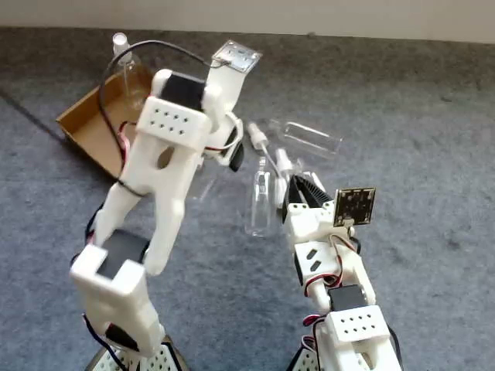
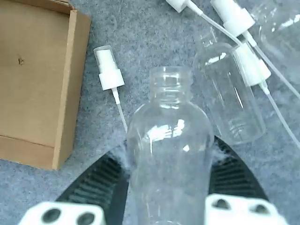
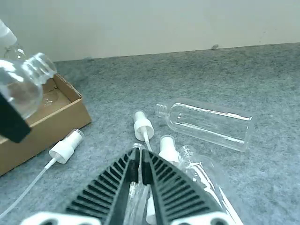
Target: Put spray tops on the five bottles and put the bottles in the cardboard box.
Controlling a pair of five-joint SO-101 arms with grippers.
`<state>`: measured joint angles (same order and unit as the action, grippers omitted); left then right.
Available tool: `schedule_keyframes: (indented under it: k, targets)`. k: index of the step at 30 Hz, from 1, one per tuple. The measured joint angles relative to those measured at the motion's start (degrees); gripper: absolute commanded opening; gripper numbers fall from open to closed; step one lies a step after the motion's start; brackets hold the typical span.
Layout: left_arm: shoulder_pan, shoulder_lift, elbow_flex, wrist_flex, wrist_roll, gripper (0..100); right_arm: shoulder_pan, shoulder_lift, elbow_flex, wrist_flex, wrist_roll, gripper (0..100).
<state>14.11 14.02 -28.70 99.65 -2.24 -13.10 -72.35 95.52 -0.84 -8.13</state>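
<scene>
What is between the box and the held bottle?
A loose spray top lies on the carpet between box and bottle, in the left wrist view.

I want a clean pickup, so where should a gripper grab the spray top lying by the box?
Take the spray top by its white collar, not the thin tube. It lies flat on the carpet, roughly alongside the box wall, so probably best to come straight down, jaws closing across the collar.
</scene>
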Motion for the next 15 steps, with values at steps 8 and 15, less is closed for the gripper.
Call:
schedule_keyframes:
  k: [8,15]
  targets:
    - [0.3,-17.8,21.8,0.1,-14.2,11,0.0,0.0,0.0,0.0,0.0,0.9]
    - [-3.8,-22.9,39.5,-0.5,-22.4,11,0.0,0.0,0.0,0.0,0.0,0.9]
